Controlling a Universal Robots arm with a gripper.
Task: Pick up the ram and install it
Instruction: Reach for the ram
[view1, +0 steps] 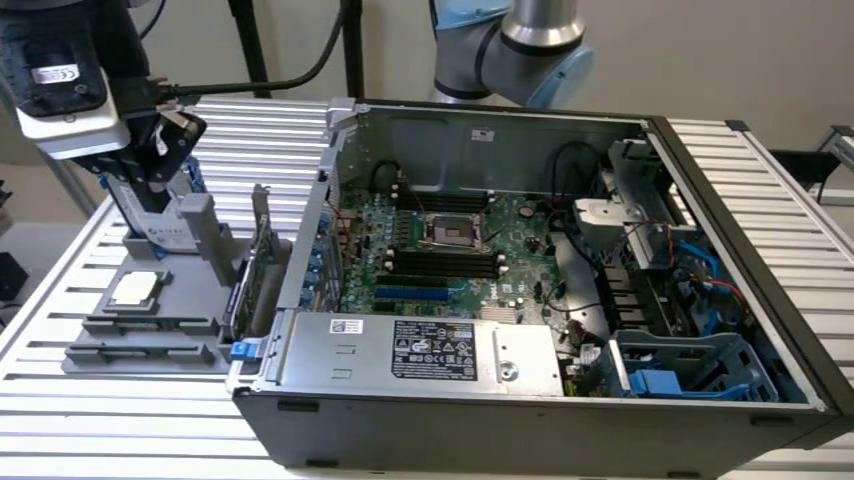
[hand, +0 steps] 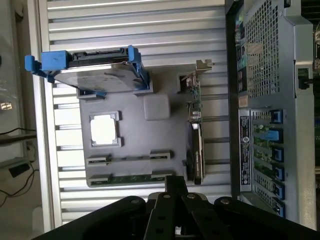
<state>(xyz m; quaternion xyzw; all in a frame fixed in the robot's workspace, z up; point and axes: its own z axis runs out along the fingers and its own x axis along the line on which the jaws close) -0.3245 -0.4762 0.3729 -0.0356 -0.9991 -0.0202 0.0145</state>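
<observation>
Gripper (hand: 175, 186) is hanging over the grey holder (hand: 135, 135) with its jaws pressed together, and I'm seeing nothing caught between them. I'm watching the ram (hand: 131, 178) lying flat in the slot that is running along the holder's edge farthest from the blue-framed hard drive (hand: 95, 75). The processor chip (hand: 105, 130) is resting mid-holder, and the expansion card (hand: 196, 145) is standing along the holder's edge nearest the open computer case (view1: 534, 440). Holder and case are sitting side by side on the slatted table (view1: 761, 170)
</observation>
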